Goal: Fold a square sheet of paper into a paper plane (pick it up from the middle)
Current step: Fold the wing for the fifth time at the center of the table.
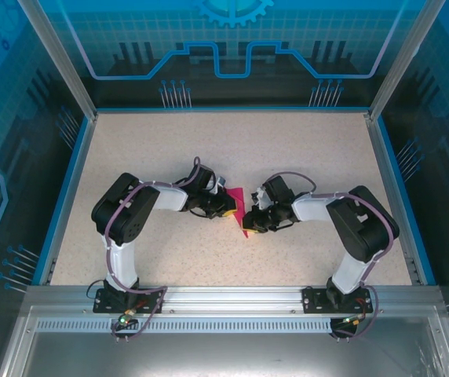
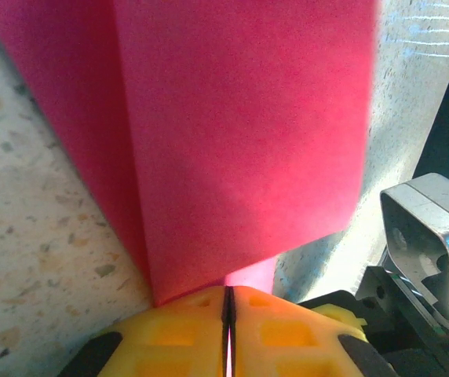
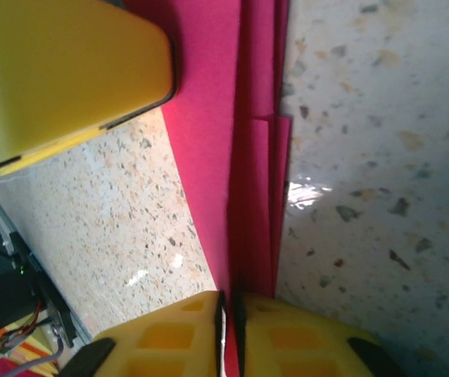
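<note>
Left fingers [image 2: 185, 330] are clamped on the paper [image 2: 240, 141], held out in the middle of the bench [image 1: 287, 149]. It's thin, light and floppy and creases easily, so we'd grab the stacked folds by the centre crease, not a loose flap. Right fingers [image 3: 162, 342] have the folded edge in their slit, but we can't tell if they're pinching. No readable writing anywhere.

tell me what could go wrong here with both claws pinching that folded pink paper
1. The left claw and right claw both pinch the folded magenta-pink sheet of paper from opposite sides; pulling apart or twisting could tear it.
2. The right claw grips only a narrow layered edge, so the paper may slip out and the folds spring open.
3. The claws sit very close together over the speckled tabletop; they could collide on the next move.
</note>
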Controlling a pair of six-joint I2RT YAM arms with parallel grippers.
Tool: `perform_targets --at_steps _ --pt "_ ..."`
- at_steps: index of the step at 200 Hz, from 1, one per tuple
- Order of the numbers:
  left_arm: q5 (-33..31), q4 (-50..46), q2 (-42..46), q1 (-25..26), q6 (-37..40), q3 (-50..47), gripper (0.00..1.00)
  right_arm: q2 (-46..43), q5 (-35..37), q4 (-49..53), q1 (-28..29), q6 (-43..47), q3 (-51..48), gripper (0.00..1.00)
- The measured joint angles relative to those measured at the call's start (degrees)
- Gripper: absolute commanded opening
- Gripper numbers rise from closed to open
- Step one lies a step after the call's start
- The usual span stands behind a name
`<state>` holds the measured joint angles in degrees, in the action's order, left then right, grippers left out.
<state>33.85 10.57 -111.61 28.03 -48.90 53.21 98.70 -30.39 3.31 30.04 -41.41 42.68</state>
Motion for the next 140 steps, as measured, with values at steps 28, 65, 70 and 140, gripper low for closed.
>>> perform_targets --at_steps 28,65,70,140 --pt "-0.1 0.0 0.0 0.0 0.0 0.0 0.12 -5.5 4.0 6.0 0.3 1.0 0.0 0.3" --pt "-0.2 -0.1 0.0 0.0 0.0 0.0 0.12 -12.7 7.7 9.7 0.9 1.9 0.9 0.15" --pt "-0.2 -0.2 0.0 0.0 0.0 0.1 0.12 -12.5 7.8 9.9 1.4 2.2 1.4 0.12" --pt "-1.3 -2.9 0.0 0.3 0.0 1.4 0.12 -2.3 12.3 12.4 8.0 2.7 11.2 0.01"
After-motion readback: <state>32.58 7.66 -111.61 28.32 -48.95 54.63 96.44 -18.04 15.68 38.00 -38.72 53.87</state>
